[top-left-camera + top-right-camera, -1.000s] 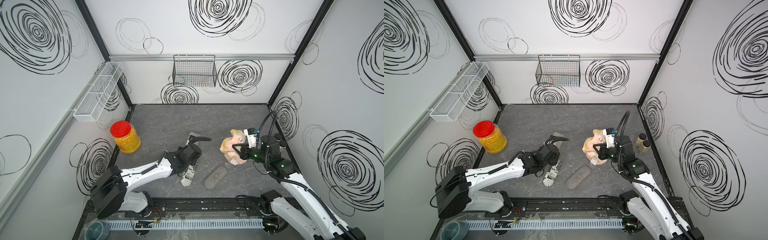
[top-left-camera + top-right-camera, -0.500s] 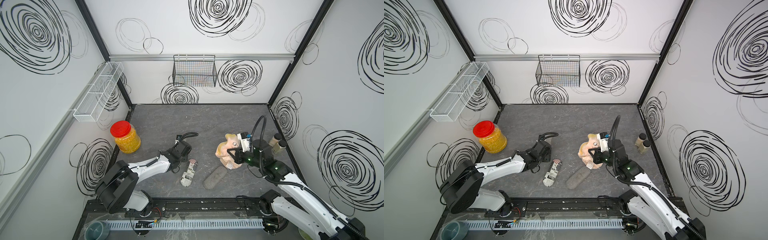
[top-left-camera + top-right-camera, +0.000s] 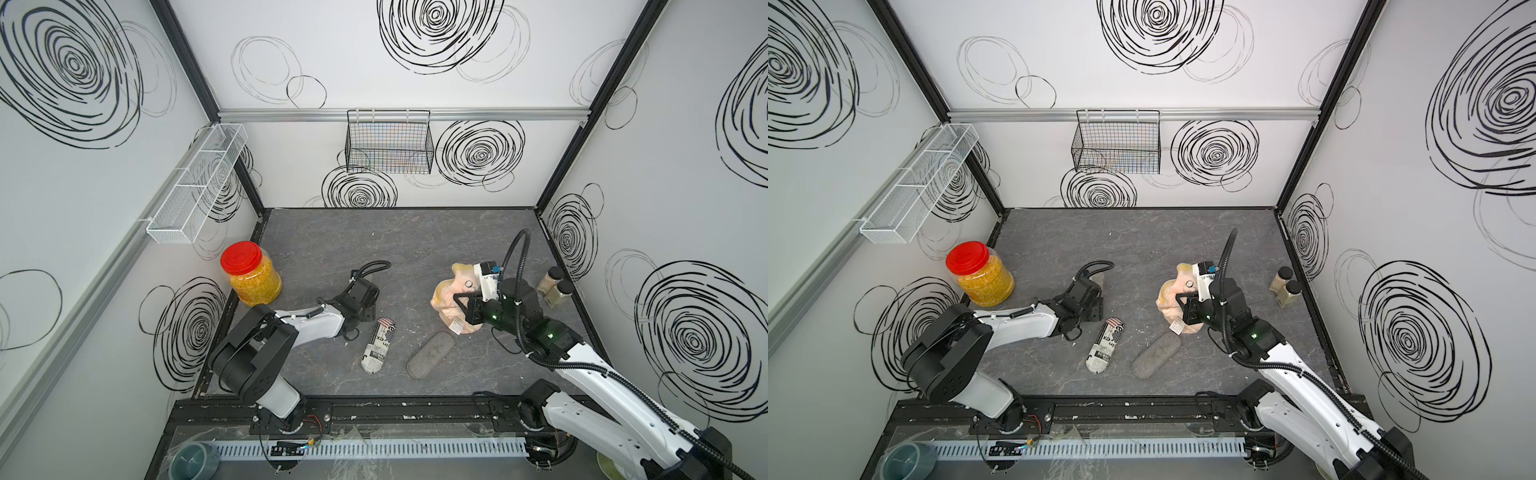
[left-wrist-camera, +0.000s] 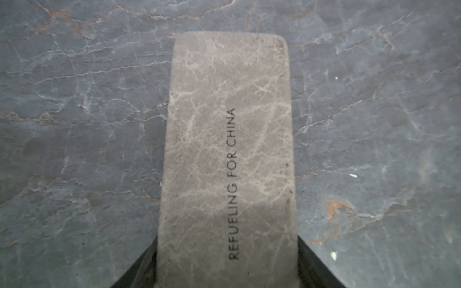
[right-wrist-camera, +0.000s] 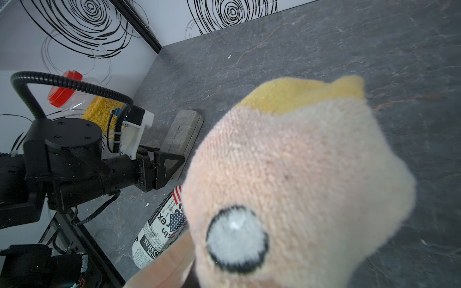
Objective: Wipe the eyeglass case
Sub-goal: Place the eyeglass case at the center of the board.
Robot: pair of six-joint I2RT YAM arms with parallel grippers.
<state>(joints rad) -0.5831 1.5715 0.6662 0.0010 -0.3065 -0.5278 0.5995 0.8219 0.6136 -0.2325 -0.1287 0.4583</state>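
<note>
**Cloth on the right, case held on the left**

The left gripper (image 4: 228, 264) has its jaws well apart and closed on the near end of the stone-patterned eyeglass case (image 4: 229, 124). The case lies flat on the table (image 3: 415, 241), left of centre. The top views hide most of it under the wrist. Since it is the gripped one, it is probably the case to wipe, rather than the newspaper-print case (image 3: 378, 345) or the grey felt case (image 3: 430, 355) nearer the front. The right gripper (image 3: 463, 307) is clamped fully on a bunched peach cloth (image 3: 446, 297).

The held case lies to the left of the cloth and well apart from it. Its long axis runs away from the left gripper toward the back wall, leaving the far end free. The left arm is already on it, so the right arm has the crossing to make, then a stroke along that axis.

Compared with a second ago, the right arm has carried the cloth leftward toward the centre. The left arm has folded back toward its base, with its jaws no wider or narrower.
</note>
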